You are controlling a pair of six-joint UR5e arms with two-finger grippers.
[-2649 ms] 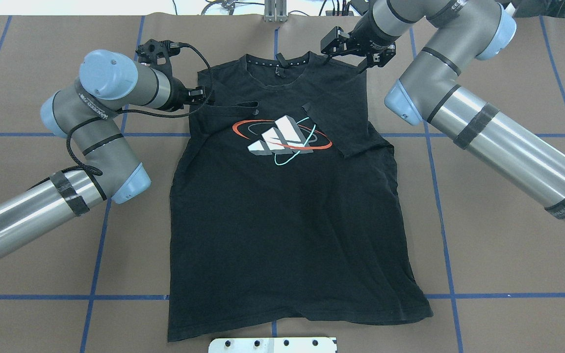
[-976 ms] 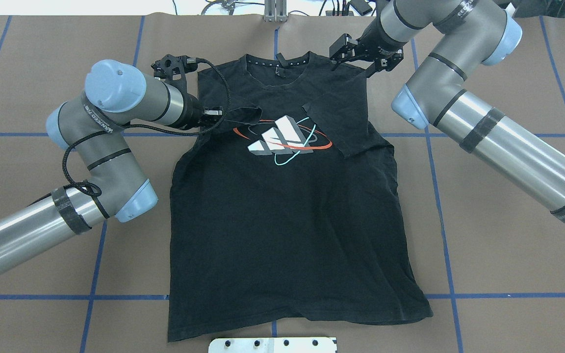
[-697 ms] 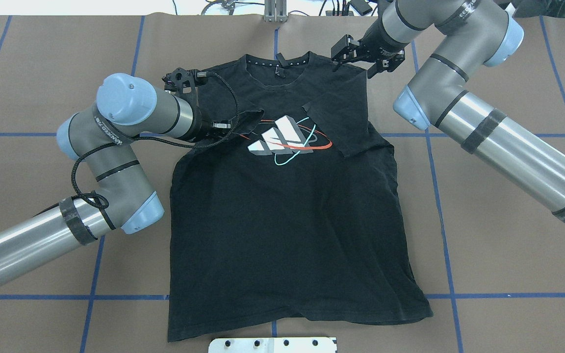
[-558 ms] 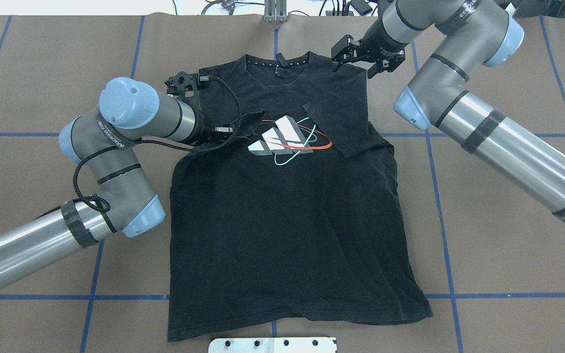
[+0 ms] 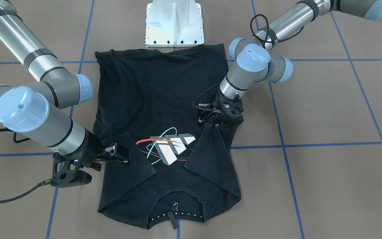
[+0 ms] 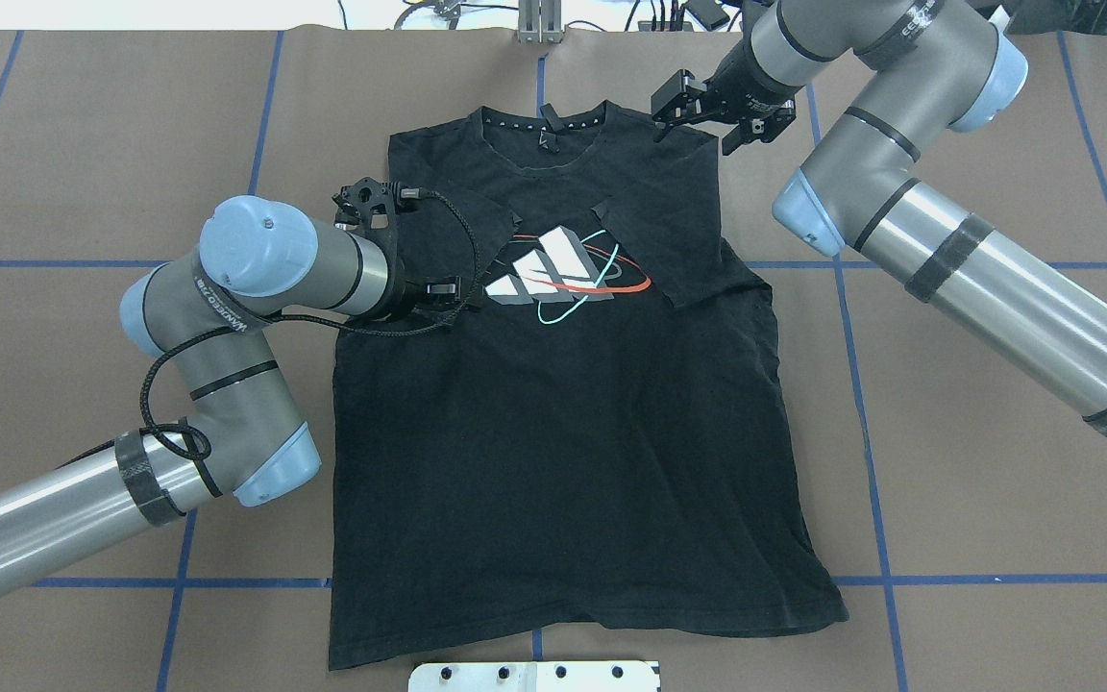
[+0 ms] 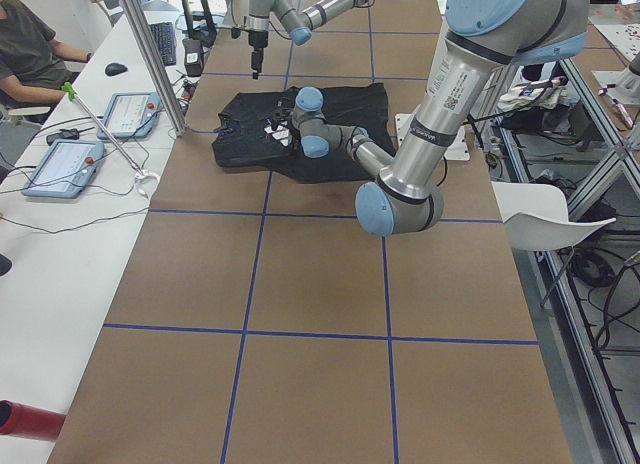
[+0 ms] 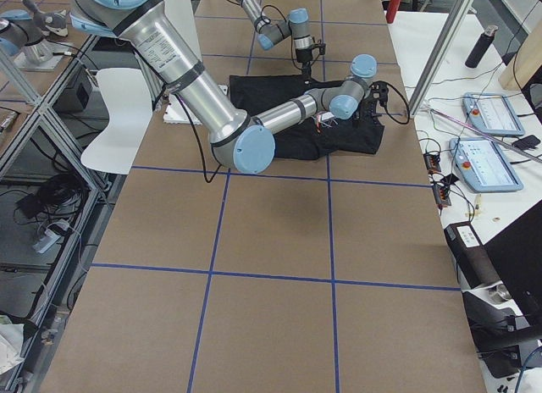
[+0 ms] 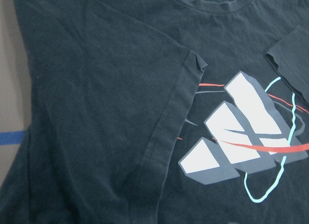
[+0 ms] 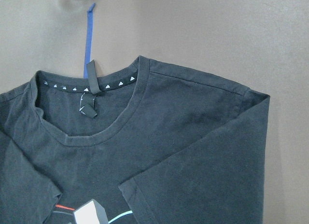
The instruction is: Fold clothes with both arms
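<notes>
T-shirt (image 6: 553,432): black cotton, matte, faintly creased. It is spread flat, print up, on brown paper (image 6: 976,461) ruled with blue tape (image 6: 996,580). Both sleeves (image 6: 669,240) are folded in to flank the logo (image 6: 558,264), white slanted blocks ringed in red and teal. Left gripper (image 6: 448,287) is placed just beside the logo, at a sleeve hem. Right gripper (image 6: 661,113) is placed beyond the logo, by the shoulder. Both are open. The sleeve by the left gripper, raised 0.6 s ago, is now laid flat.
</notes>
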